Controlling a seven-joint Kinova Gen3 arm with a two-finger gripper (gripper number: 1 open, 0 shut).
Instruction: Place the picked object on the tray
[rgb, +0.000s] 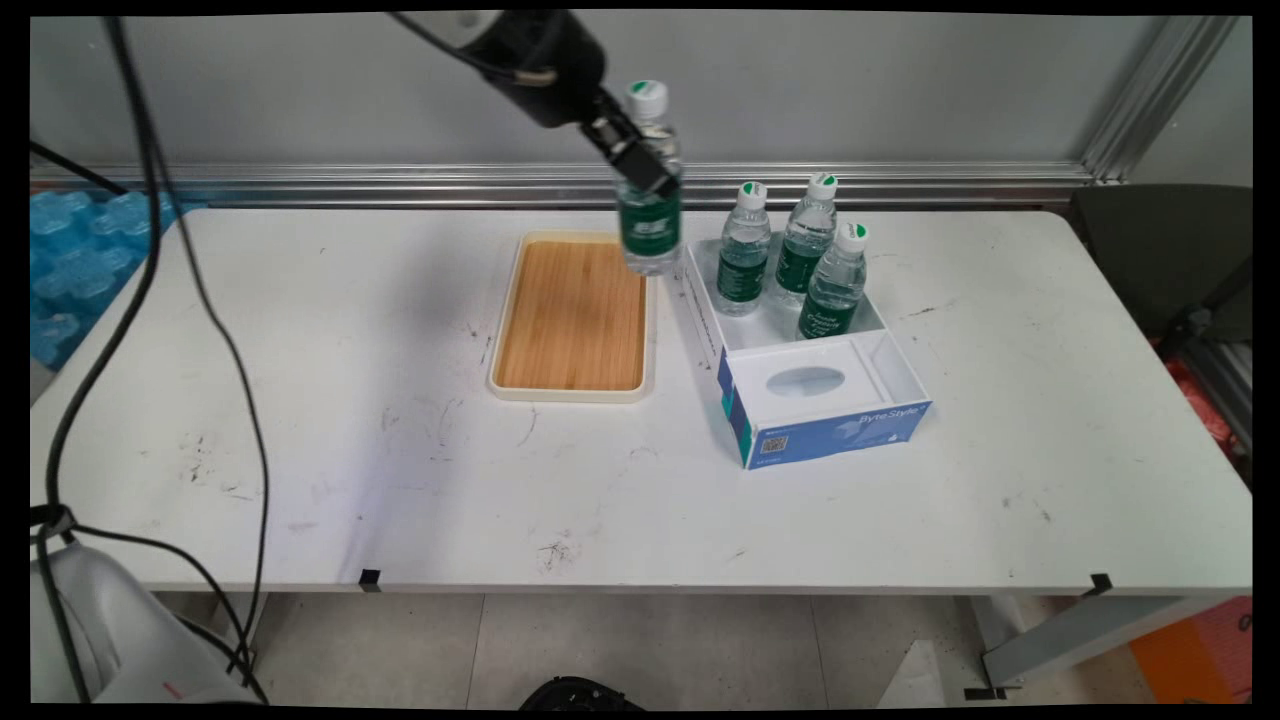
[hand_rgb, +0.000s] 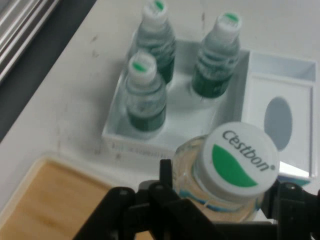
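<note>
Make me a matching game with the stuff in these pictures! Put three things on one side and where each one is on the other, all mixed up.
Things:
1. bottle with the Cestbon cap
2. tray
3. three bottles

Places:
A. standing in the open white box
B. lying bare on the table, left of the box
C. up in the air, held in the tool

Pairs: 1-C, 2-B, 3-A
</note>
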